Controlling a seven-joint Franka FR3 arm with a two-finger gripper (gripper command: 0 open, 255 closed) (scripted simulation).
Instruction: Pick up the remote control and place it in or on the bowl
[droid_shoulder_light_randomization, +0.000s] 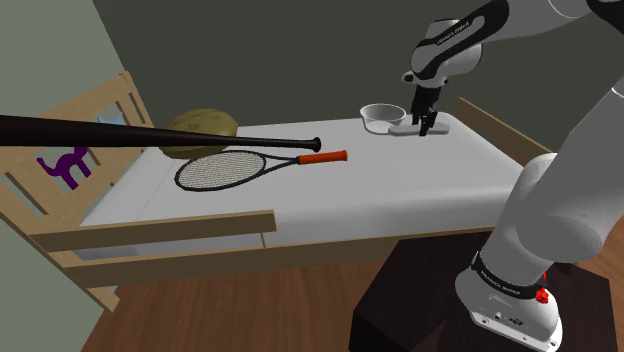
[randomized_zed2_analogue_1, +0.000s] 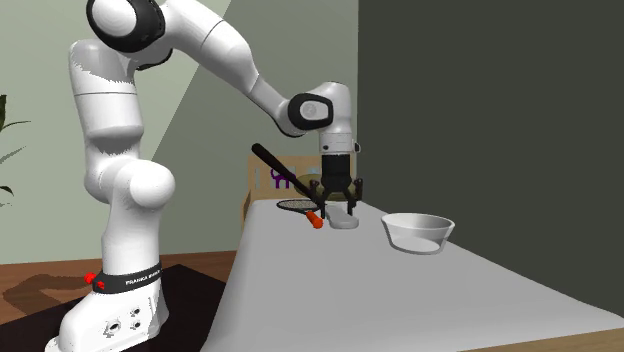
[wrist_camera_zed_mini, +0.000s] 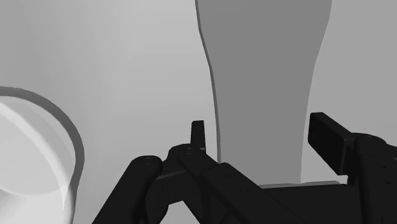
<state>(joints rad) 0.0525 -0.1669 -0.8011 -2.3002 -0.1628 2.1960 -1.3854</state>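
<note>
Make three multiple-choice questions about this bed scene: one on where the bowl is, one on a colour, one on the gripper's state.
1. Where is the bowl relative to the remote?
A) on top of it
B) beside it on the bed
C) under it

2. What colour is the racket's grip?
A) blue
B) green
C) orange-red

3. How does the gripper stand?
A) open, fingers either side of the remote
B) shut on the remote
C) shut on the bowl

Answers:
1 B: both lie side by side on the white bed.
2 C: the shoulder view shows it orange-red.
3 A: the wrist view shows the fingers apart with the remote between them.
</note>
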